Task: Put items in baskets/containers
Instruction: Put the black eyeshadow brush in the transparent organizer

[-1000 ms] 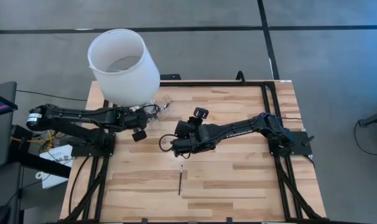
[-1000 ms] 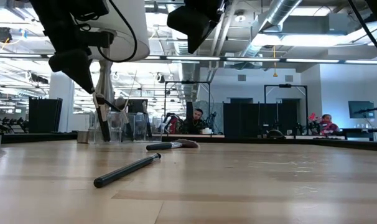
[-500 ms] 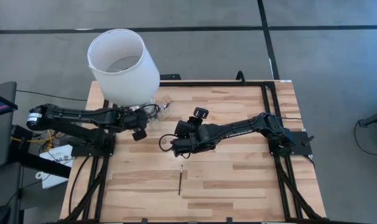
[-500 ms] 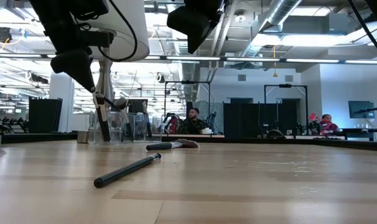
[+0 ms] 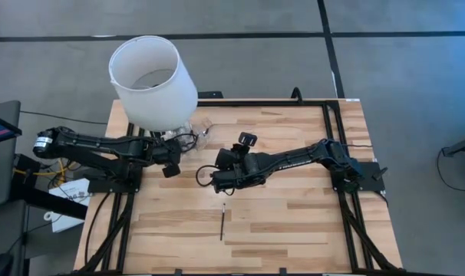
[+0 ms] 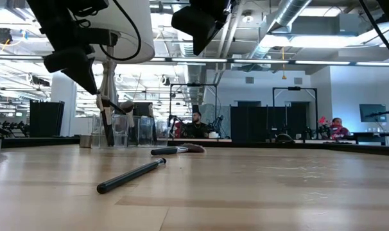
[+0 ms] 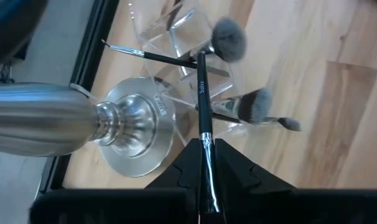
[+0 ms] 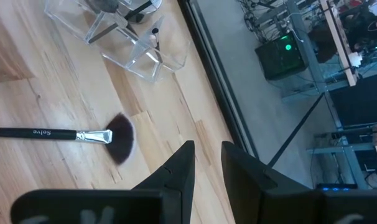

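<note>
My left gripper (image 5: 173, 146) (image 7: 205, 144) sits beside the white lamp's silver base (image 7: 135, 121) and is shut on a black makeup brush (image 7: 203, 93). The brush's handle end reaches into the clear container (image 7: 182, 62) (image 5: 199, 132), where other brushes (image 7: 251, 106) stand with their bristles up. My right gripper (image 5: 215, 179) (image 8: 207, 146) hovers open above the table's middle. A fan brush (image 8: 70, 135) (image 6: 178, 149) lies flat below it. Another brush (image 5: 222, 225) (image 6: 131, 174) lies nearer the near edge. My left gripper pinches the brush between its two fingers at the silver ferrule (image 7: 206, 138). The fingers lie along the brush, slanting down from the table's left. The brush stands steeply in the low view (image 6: 106, 125), with its handle end down inside the clear container.
The lamp with its large white shade (image 5: 152, 77) stands at the far left corner, right beside the container. A black frame (image 5: 330, 126) runs along the far and right edges. Bare wood (image 5: 294, 222) lies toward the near right.
My left gripper has hardly moved. The brush still stands in the container between its fingers.
</note>
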Action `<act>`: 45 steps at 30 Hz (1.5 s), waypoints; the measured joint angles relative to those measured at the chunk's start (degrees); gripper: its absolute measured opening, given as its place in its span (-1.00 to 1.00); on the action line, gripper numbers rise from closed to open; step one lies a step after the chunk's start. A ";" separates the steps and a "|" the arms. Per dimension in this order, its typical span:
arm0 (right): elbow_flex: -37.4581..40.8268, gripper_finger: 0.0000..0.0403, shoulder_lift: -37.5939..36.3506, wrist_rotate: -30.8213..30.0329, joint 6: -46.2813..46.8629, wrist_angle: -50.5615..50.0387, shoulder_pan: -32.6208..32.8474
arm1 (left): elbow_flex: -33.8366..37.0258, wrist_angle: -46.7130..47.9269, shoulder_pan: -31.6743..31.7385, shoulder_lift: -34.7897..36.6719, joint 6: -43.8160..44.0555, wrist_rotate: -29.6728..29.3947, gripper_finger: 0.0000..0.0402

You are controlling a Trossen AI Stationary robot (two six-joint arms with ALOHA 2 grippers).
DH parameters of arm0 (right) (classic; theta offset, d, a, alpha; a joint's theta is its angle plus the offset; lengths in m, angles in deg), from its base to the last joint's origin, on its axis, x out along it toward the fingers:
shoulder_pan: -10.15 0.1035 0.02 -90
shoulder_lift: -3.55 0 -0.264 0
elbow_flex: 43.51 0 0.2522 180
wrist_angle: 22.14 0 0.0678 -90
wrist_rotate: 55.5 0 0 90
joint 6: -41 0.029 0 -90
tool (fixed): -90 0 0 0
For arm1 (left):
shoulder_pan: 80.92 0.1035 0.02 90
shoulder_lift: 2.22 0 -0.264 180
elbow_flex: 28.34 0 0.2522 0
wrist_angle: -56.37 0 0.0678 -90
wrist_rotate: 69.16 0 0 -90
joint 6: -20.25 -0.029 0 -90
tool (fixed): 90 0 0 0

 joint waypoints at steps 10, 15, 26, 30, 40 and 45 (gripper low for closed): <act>0.00 -0.65 0.00 0.02 0.02 -0.01 0.00 | 0.00 0.31 -0.04 0.22 0.52 -0.80 -0.86; 0.00 -0.65 0.00 0.02 0.02 -0.01 0.00 | 0.00 0.76 -0.04 0.22 0.58 -0.52 -0.86; 0.00 -0.65 0.00 0.04 0.13 -0.01 0.00 | 0.00 0.97 -3.61 0.22 1.19 -0.45 -0.86; 0.00 -0.65 0.00 0.04 0.13 -0.01 0.00 | 0.00 1.24 -4.83 0.22 1.38 -0.43 -0.87; 0.00 -0.65 0.00 4.04 0.15 0.29 0.00 | -0.41 3.38 -4.83 0.97 2.87 -1.71 -0.87; 0.00 -0.65 0.00 4.31 0.13 0.78 0.00 | -1.93 7.05 -4.81 1.56 5.66 -1.45 -0.87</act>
